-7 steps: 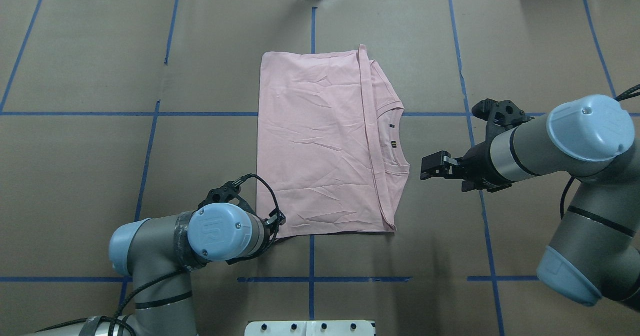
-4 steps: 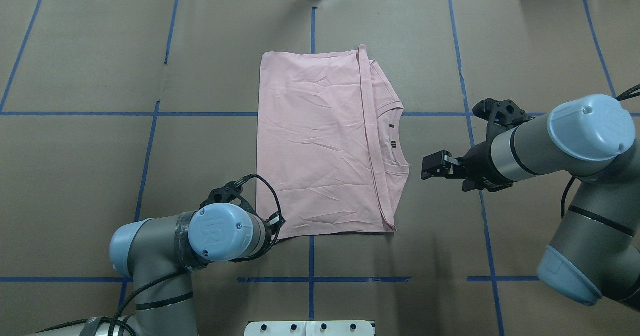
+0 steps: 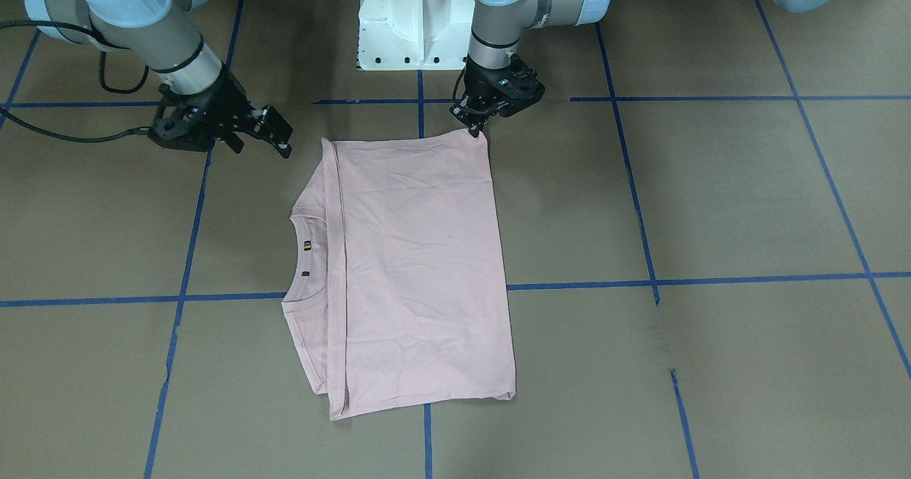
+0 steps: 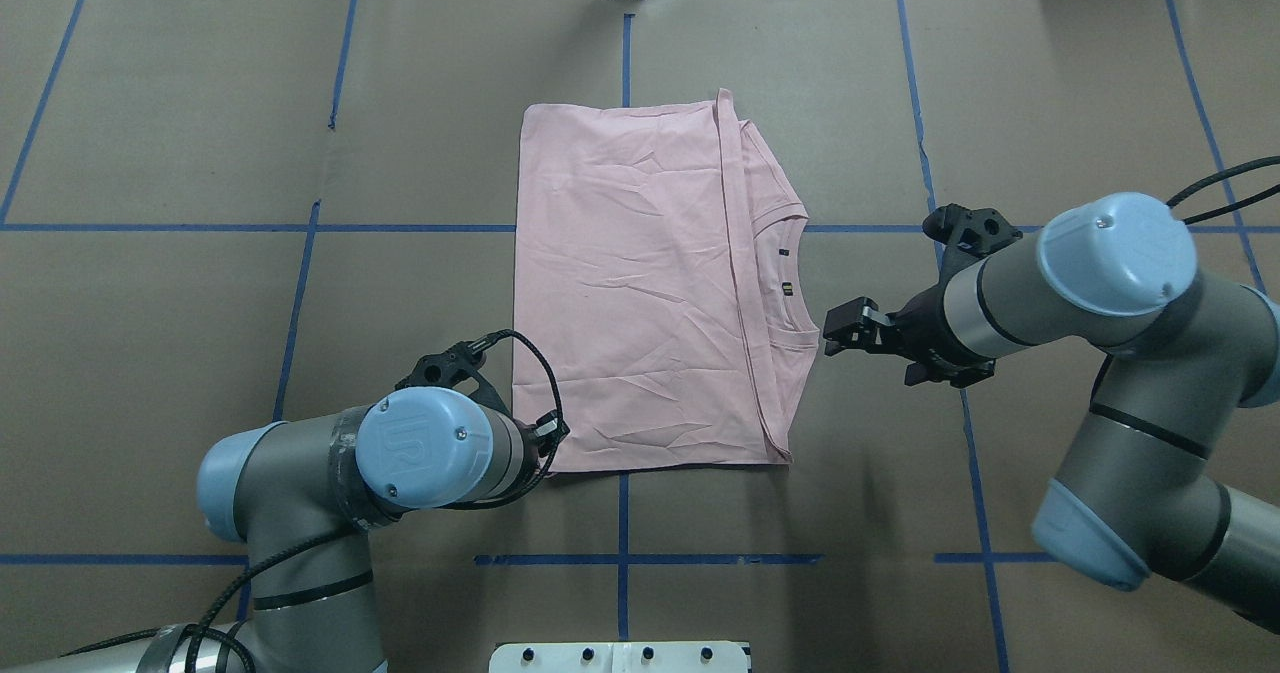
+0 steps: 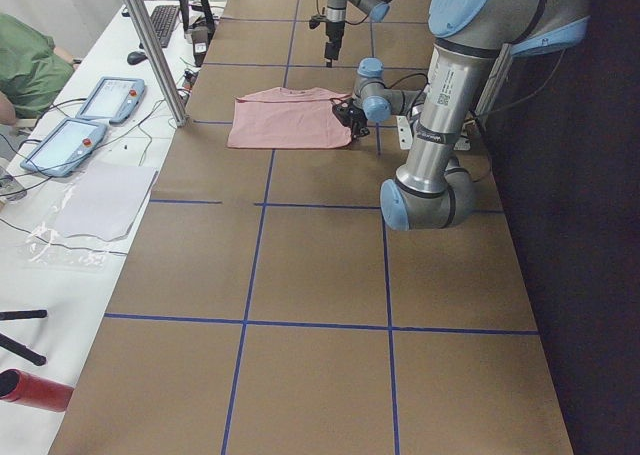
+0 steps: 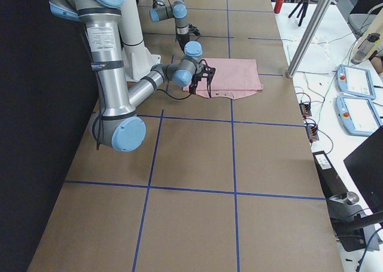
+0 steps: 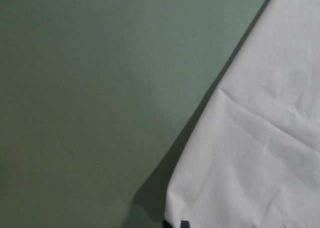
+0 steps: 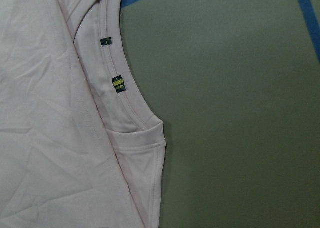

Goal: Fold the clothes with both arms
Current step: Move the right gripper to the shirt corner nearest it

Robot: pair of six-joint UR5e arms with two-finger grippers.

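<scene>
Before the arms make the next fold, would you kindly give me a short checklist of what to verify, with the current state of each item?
1. Left claw placed at a corner of the pale pink folded T-shirt: ok, its tip meets the corner nearest the robot's base.
2. Left claw closed on the fabric: ok; the corner is pinched between the fingertips.
3. Right claw gripping the shirt: not ok; it hangs just off the collar-side edge, open and empty.
4. Shirt lying flat on the brown paper-covered table: ok, only light creases.
5. Ribbed collar uncovered on the right claw's side: ok.
</scene>
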